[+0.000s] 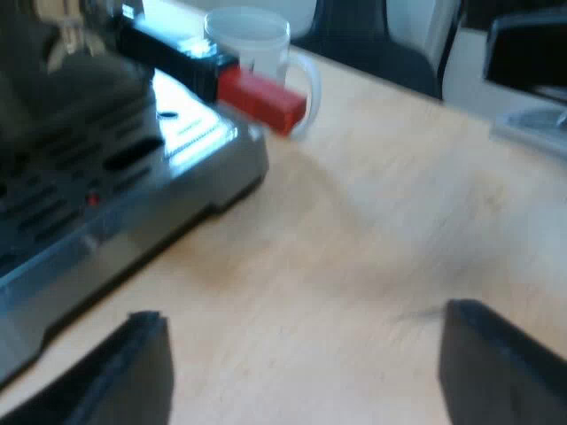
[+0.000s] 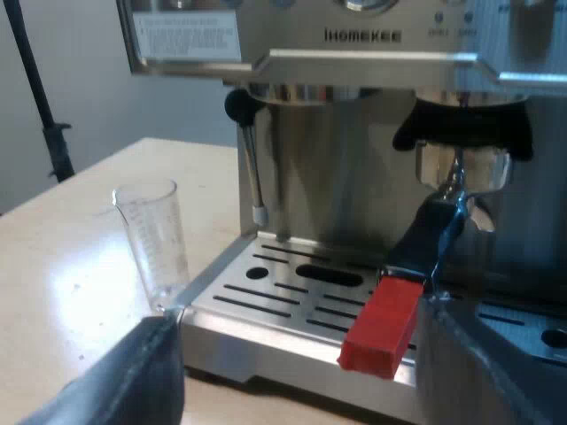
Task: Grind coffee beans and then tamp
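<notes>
The espresso machine (image 2: 354,106) stands before my right gripper (image 2: 301,376), which is open with nothing between its fingers. The metal holder (image 2: 461,168) is locked into the machine's front, and its dark handle slopes down to the red end (image 2: 381,328) over the drip tray (image 2: 283,301), just ahead of my right fingers. A measuring glass (image 2: 155,243) stands on the table beside the tray. My left gripper (image 1: 301,372) is open above bare table, near the machine's base (image 1: 115,195). The red end (image 1: 261,99) sticks out there too, with a mug (image 1: 257,44) behind it.
The wooden table (image 1: 399,221) spreads out past the machine. A steam wand (image 2: 251,168) hangs at the machine's front by the tray. Dark chairs (image 1: 372,35) stand beyond the table's edge, and a black pole (image 2: 40,97) rises beyond the measuring glass.
</notes>
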Robot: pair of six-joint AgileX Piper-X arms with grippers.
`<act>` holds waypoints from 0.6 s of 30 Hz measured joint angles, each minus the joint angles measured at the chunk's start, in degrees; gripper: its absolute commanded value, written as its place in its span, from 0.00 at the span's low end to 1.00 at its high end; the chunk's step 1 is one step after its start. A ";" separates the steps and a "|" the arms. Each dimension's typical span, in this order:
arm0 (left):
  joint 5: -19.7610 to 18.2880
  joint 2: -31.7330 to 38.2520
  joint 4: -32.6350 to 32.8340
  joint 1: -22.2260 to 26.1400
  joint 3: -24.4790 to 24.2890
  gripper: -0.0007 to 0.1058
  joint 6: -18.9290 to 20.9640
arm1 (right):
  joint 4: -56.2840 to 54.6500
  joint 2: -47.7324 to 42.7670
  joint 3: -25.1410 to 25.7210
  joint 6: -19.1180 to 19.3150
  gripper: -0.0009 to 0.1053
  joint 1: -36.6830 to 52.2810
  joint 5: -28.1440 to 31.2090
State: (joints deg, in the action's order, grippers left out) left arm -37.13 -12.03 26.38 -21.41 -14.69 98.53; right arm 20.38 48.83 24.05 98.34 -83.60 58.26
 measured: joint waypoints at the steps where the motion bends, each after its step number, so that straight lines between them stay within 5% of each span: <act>1: -0.06 1.21 0.00 0.00 0.00 0.64 0.08 | -0.66 -0.42 0.27 0.00 0.56 0.00 0.00; 6: 0.85 6.62 0.00 0.00 0.00 0.64 0.04 | -10.72 -1.02 5.36 1.43 0.56 0.00 0.00; 9: 5.57 9.39 1.54 0.00 0.00 0.64 0.04 | -19.51 -1.02 11.11 0.52 0.56 0.00 -0.15; 12: 10.90 10.63 3.02 0.00 0.00 0.64 0.04 | -29.62 -1.02 16.53 -2.97 0.56 0.00 -0.15; 18: 11.97 10.63 3.18 0.00 0.00 0.64 0.22 | -44.57 -0.80 25.20 -9.03 0.56 3.51 -5.33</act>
State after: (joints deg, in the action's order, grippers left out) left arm -25.17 -1.40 29.56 -21.41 -14.69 98.75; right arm -24.19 48.03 49.26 89.31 -80.10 52.93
